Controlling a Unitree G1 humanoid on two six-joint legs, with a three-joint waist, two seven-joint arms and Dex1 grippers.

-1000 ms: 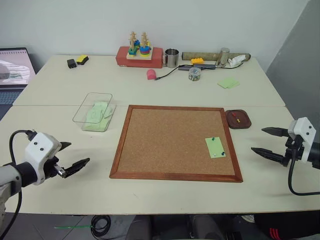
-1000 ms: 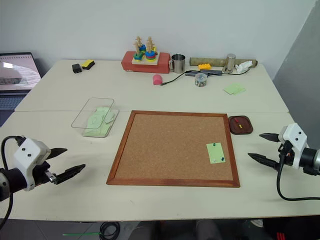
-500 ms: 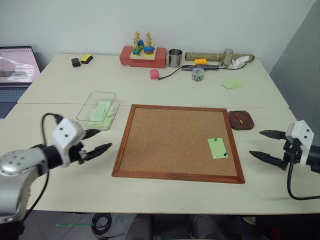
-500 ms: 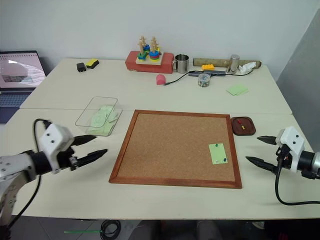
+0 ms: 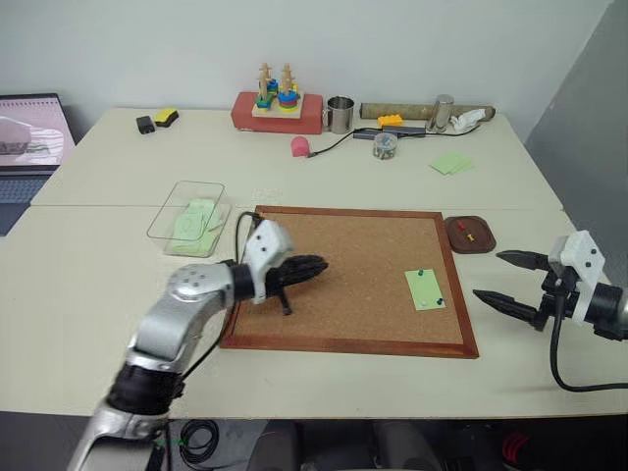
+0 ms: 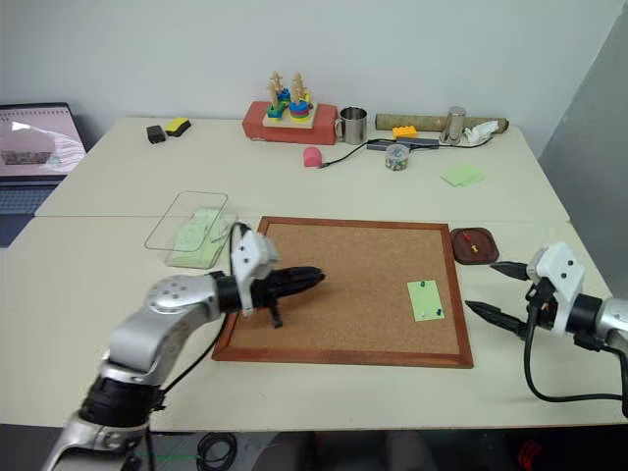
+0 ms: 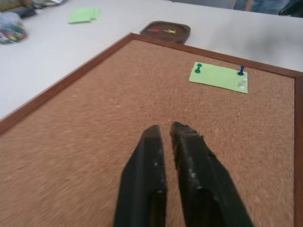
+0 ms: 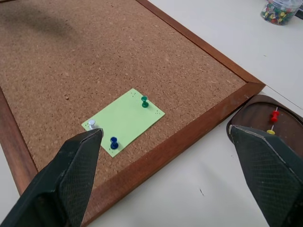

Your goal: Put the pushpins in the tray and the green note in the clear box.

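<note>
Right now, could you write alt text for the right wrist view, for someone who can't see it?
A pale green note lies pinned to a corkboard by three pushpins: green, dark blue and white. The open right gripper frames it with two black fingers. Beside the board, a brown tray holds a red and a yellow pin.

The left gripper, its two black fingers pressed together, hung over the left part of the wooden-framed corkboard, pointing across it toward the pale green rectangular paper note. That note lay well ahead of its tips, pinned by a green-headed pushpin and a dark blue-headed pushpin. Behind the left gripper, beyond the corkboard's left edge, sat the transparent plastic box. The right gripper, jaws spread wide, hovered just beside the corkboard's right edge, with the small dark reddish-brown tray near its upper finger.
</note>
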